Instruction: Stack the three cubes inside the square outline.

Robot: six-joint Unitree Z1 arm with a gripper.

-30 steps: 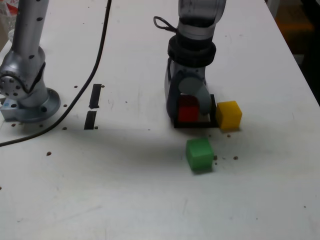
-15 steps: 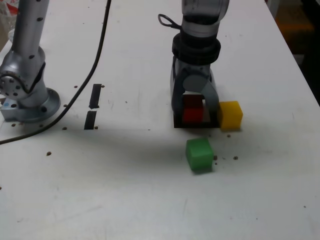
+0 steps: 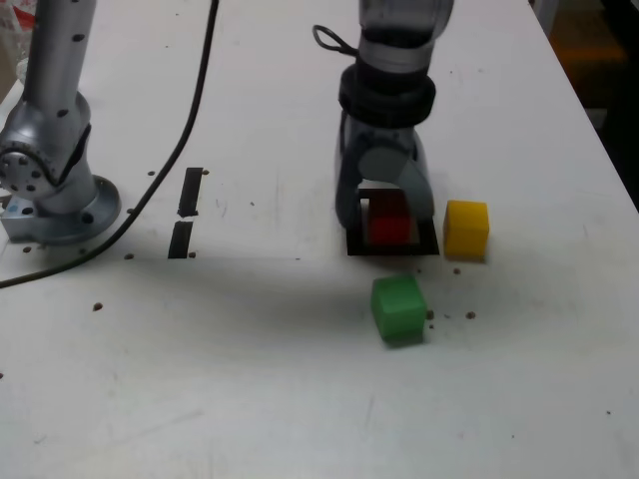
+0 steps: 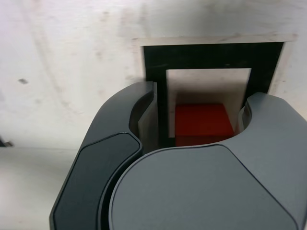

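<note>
Red cube (image 3: 388, 219) inside the black square outline (image 3: 393, 249), end effector (image 4: 199, 112) apart around it, no readable writing

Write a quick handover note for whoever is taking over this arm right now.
Tool: open, its jaws on either side of the red block, with a gap on at least one side.
Red block: inside the black square outline.
Yellow block: outside the outline, just off its side at the exterior view's right.
Green block: outside, nearer the camera in the exterior view.
Done: red is in the outline.
Left: yellow and green still need stacking on it.
</note>
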